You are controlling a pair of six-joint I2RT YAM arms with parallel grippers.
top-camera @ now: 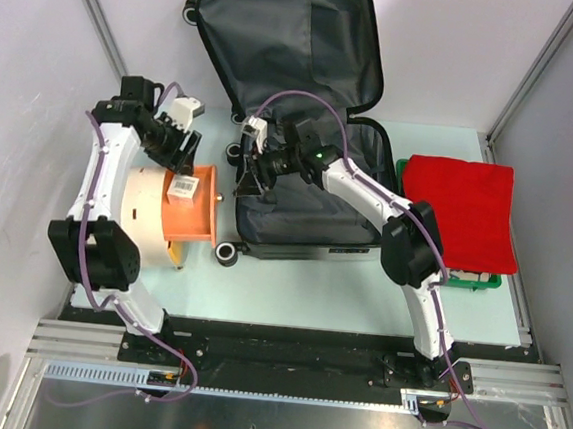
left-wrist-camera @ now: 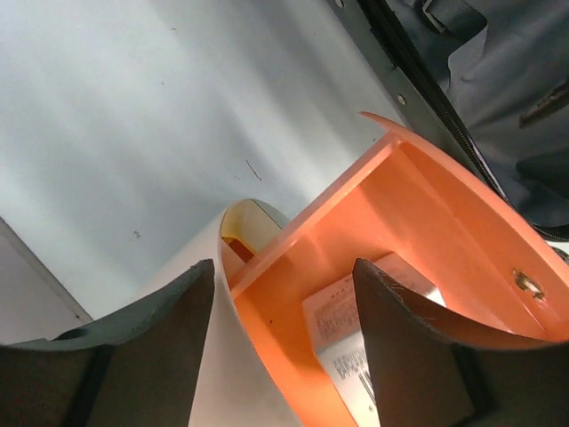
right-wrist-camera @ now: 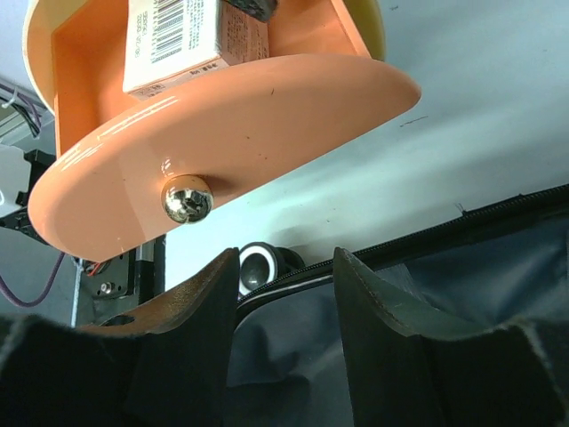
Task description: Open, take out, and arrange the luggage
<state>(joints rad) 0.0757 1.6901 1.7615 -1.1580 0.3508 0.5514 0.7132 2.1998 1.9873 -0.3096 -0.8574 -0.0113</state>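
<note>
My left tool (left-wrist-camera: 284, 267) is open, its fingers astride the rim where the cylinder (top-camera: 137, 201) meets its orange drawer (left-wrist-camera: 427, 222). I cannot tell whether either finger touches it, and a barcoded box (left-wrist-camera: 329, 320) lies in the drawer just past them. My right tool (right-wrist-camera: 286, 258) is open and empty above the grey lining of the luggage (top-camera: 290, 54), which lies open on the table (top-camera: 300, 286) under it, with the drawer's knob (right-wrist-camera: 187, 197) just ahead.

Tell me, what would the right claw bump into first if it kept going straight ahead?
Probably the orange drawer's front, by its knob: the right gripper points there. The luggage's rim sits lower; depth is unclear.
</note>
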